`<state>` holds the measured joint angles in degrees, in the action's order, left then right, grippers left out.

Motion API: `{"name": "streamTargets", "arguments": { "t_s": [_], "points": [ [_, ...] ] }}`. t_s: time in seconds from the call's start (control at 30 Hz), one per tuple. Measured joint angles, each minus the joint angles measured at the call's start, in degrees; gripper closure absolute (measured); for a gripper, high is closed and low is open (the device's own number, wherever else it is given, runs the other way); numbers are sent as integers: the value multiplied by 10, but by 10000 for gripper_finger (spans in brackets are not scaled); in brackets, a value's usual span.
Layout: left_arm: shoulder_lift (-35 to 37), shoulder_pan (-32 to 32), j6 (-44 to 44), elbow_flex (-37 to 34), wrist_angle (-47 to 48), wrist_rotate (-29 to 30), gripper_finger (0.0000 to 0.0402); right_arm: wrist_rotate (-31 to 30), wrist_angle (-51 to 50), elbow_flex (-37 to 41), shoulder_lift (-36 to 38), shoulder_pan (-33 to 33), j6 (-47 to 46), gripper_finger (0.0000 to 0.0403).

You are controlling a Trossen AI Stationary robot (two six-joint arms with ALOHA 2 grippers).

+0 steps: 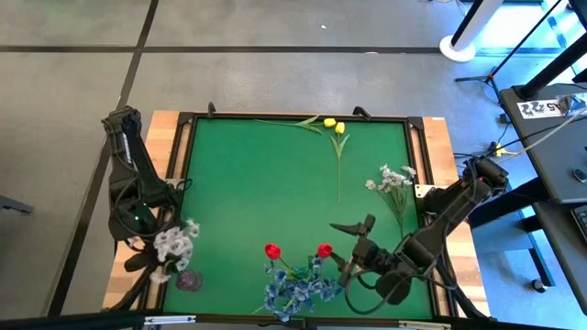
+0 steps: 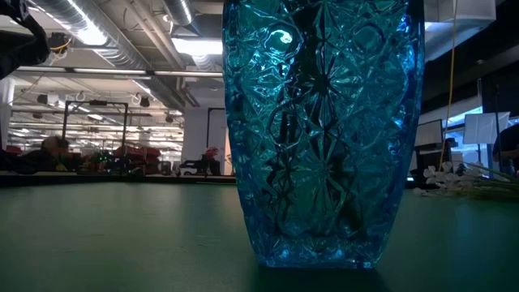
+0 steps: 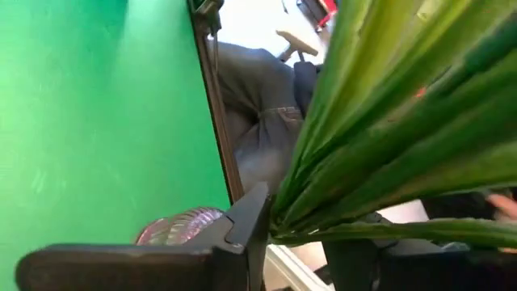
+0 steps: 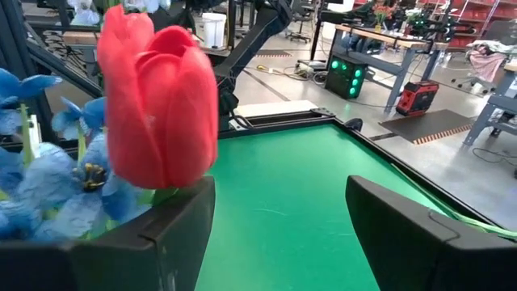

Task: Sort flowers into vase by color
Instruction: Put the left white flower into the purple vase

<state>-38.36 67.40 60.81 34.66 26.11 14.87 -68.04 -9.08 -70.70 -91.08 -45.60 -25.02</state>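
Seen from above with the far edge as twelve, the nearest thing sits at six o'clock on the green counter: a bushy blue bunch. The low view fills with a cut blue glass vase standing upright there. Two red tulips rise just behind the blue bunch.

The right pincer hangs at about five o'clock with its fingers spread wide. The right-hand red tulip stands just beside one finger and is not gripped.

At about seven o'clock, at the counter's left edge, stands a small purple glass vase. Right behind it is a white spray, its blossoms over the left arm's end. The left pincer has the spray's long green leaves running between its fingers. Whether it pinches them or has let go, I cannot tell.

Further back, at three o'clock, a second white spray lies flat near the right edge.

Farthest, at twelve o'clock, two yellow tulips lie with heads together at the far edge. One stalk runs toward the middle, the other along the far edge toward eleven.
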Motion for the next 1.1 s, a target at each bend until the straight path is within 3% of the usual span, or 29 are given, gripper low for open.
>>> {"name": "streamTargets", "arguments": {
  "t_s": [0.4, 0.63, 0.83, 1.1],
  "points": [
    [-38, 1, -33, 11, 0, 22, 307, -14, -1, 0, 0, 0, 13, 123],
    [-54, 12, -192, 10, -22, 95, 307, -20, -1, 0, 0, 0, 14, 123],
    [-59, 13, -310, -2, -95, 99, 308, -30, 0, 0, 0, 1, 14, 123],
    [-59, 12, -405, -37, -168, 135, 308, -18, 0, 0, 0, 4, 14, 123]
  ]
}}
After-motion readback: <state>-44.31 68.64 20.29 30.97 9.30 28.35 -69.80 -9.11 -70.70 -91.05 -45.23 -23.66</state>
